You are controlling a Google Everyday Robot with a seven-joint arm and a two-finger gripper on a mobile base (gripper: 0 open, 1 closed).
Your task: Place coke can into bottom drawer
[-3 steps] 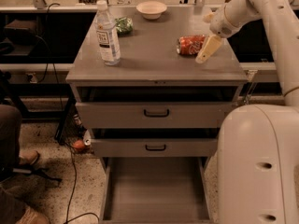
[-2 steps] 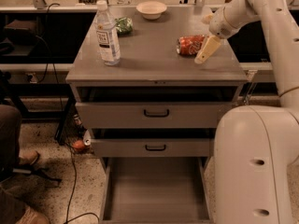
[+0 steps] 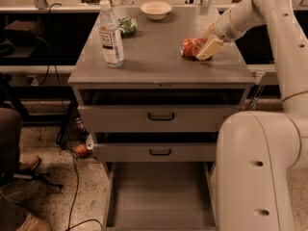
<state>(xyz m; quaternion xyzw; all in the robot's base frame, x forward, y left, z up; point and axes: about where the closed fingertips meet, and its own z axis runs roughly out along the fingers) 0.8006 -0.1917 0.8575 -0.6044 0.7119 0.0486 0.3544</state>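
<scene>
The coke can (image 3: 190,47) lies on its side on the right part of the gray cabinet top (image 3: 154,57). My gripper (image 3: 206,43) reaches in from the right and sits at the can's right end, touching or almost touching it. The bottom drawer (image 3: 159,196) is pulled out at floor level, and its flat gray floor is bare. The two upper drawers stand slightly ajar above it.
A clear water bottle (image 3: 110,35) stands at the top's left. A green bag (image 3: 127,25) and a white bowl (image 3: 156,9) sit at the back. My white arm and base (image 3: 255,167) fill the right side. A person's legs (image 3: 14,177), cables and a red object (image 3: 81,149) are on the floor at left.
</scene>
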